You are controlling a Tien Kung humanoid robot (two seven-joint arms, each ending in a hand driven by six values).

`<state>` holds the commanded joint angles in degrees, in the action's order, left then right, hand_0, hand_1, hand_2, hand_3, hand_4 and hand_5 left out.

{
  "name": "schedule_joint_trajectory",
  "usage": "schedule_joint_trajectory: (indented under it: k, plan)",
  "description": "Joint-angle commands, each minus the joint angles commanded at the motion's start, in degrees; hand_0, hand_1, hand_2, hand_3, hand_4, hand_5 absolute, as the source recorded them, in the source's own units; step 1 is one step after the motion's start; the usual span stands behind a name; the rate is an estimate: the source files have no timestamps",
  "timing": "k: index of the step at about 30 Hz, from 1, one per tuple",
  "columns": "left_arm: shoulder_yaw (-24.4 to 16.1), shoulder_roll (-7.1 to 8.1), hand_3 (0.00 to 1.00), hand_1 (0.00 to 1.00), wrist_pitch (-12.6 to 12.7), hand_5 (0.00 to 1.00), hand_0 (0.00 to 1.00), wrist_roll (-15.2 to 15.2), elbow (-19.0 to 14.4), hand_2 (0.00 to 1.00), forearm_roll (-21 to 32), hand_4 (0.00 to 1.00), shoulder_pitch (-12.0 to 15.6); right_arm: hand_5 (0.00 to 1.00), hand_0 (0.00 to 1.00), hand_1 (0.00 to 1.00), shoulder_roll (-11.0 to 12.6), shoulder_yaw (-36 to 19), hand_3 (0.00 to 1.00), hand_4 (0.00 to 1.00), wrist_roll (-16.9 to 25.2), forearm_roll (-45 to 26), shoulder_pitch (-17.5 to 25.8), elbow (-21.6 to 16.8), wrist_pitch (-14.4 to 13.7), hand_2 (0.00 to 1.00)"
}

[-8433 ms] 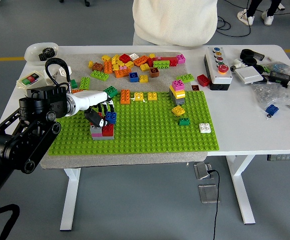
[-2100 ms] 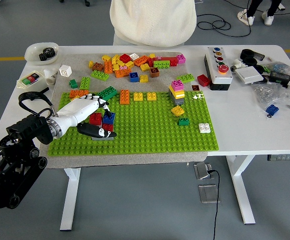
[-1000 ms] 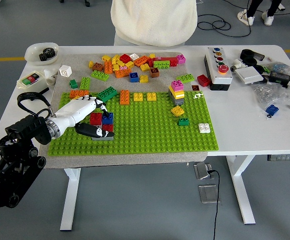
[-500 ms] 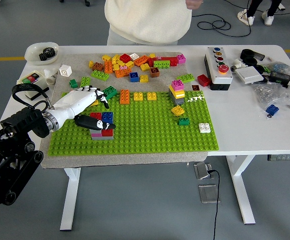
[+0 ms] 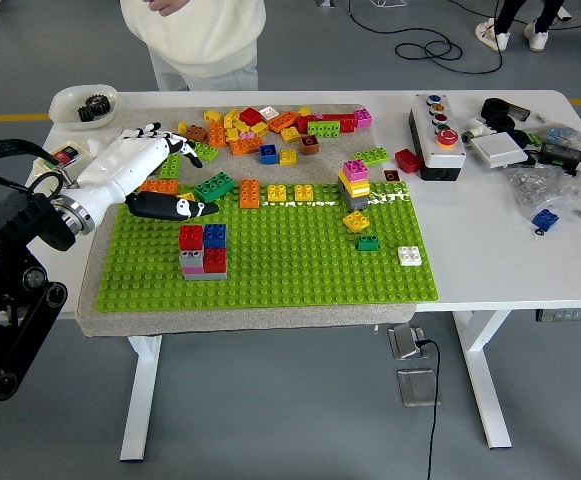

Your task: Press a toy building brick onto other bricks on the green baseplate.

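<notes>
My fingers are spread, holding nothing, left hand above the green baseplate. Brick stack at 5 o'clock, apart from it. Person at 12.

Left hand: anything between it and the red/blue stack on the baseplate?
Nothing visible. The left hand hovers open up-left of the brick stack; only bare green baseplate studs lie between them.

One green baseplate, one control box.
</notes>
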<state>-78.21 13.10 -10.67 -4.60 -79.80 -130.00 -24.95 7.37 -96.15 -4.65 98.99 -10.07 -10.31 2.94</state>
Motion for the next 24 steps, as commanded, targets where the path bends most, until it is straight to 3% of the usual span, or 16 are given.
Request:
schedule_joint_trajectory:
  k: [10, 11, 14, 16, 17, 23, 24]
  plan:
    - [-6.7, -1.02, 0.775, 0.837, 6.5, 0.658, 0.977, -3.3, -3.0, 0.791, 0.0, 0.998, 3.0, 0.519, 0.752, 0.642, -0.4, 0.1, 0.605, 0.868, 0.0, 0.5, 0.1, 0.0, 0.1, 0.685]
    - [-7.1, -1.03, 0.783, 0.83, 6.9, 0.639, 0.922, -3.7, -3.3, 0.784, 0.0, 0.998, 3.5, 0.519, 0.75, 0.642, -0.4, 0.2, 0.605, 0.868, 0.0, 0.5, 0.1, 0.0, 0.1, 0.684]
    - [-7.5, -0.86, 0.783, 0.83, 7.5, 0.639, 0.922, -4.4, -3.8, 0.784, 0.8, 0.998, 4.5, 0.519, 0.75, 0.642, -0.3, 0.2, 0.605, 0.868, 0.0, 0.7, 0.1, 0.0, 0.0, 0.684]
    - [-7.6, -0.45, 0.783, 0.83, 7.6, 0.639, 0.922, -4.7, -4.5, 0.784, 3.3, 0.998, 5.6, 0.519, 0.75, 0.642, -0.3, 0.3, 0.605, 0.868, 0.0, 0.8, 0.0, 0.0, 0.0, 0.684]
    - [-7.5, -0.25, 0.796, 0.837, 7.5, 0.592, 0.899, -4.8, -4.7, 0.787, 4.2, 0.998, 5.9, 0.519, 0.751, 0.642, -0.3, 0.3, 0.605, 0.868, 0.0, 0.8, 0.0, 0.0, 0.0, 0.684]
    - [-7.0, 0.73, 0.796, 0.837, 7.3, 0.592, 0.899, -5.1, -6.2, 0.787, 9.7, 0.998, 7.1, 0.519, 0.751, 0.642, -0.4, 0.2, 0.605, 0.868, 0.0, 0.7, -0.1, 0.0, 0.1, 0.684]
    - [-6.6, 1.37, 0.824, 0.835, 7.5, 0.502, 0.888, -5.2, -6.8, 0.795, 11.6, 0.998, 7.6, 0.519, 0.751, 0.642, -0.4, 0.1, 0.605, 0.867, 0.0, 0.7, -0.1, 0.0, 0.1, 0.684]
